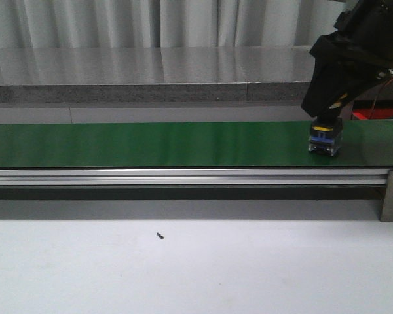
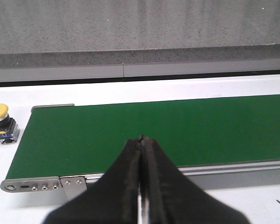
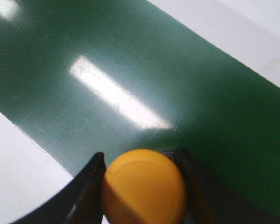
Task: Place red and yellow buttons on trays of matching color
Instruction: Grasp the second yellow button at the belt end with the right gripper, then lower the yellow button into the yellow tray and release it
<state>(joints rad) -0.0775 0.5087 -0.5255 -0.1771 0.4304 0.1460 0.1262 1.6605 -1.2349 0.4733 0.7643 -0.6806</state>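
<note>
The right gripper (image 1: pixel 325 134) stands at the right end of the green belt (image 1: pixel 150 144), directly over a yellow button (image 1: pixel 325 137). In the right wrist view the button's yellow cap (image 3: pixel 144 185) sits between the two fingers (image 3: pixel 86 186), and both fingers touch its sides; the jaws read as clamped on the cap. In the front view the button stands upright, its blue and clear base resting on or just above the belt surface; contact with the belt cannot be confirmed.

The left gripper (image 2: pixel 141 186) hangs over the near edge of the belt with its jaws pressed together and nothing between them. A second yellow button (image 2: pixel 2 122) stands upright on the white bench (image 2: pixel 107 86), just beyond the left end of the belt and well apart from the left jaws.

No yellow tray appears in any view, so the direction from the held button to its matching tray cannot be stated.

Controlling relation: the held button's long axis is vertical and lies at a slant to the right jaws, which grip it across the cap from above. Judgement: the step in hand is the pick of this button by the right arm; the next move calls for a straight lift clear of the belt before any sideways travel. The second button lies nearer the left arm.

Risk: the rounded cap offers little grip surface and may slip.
</note>
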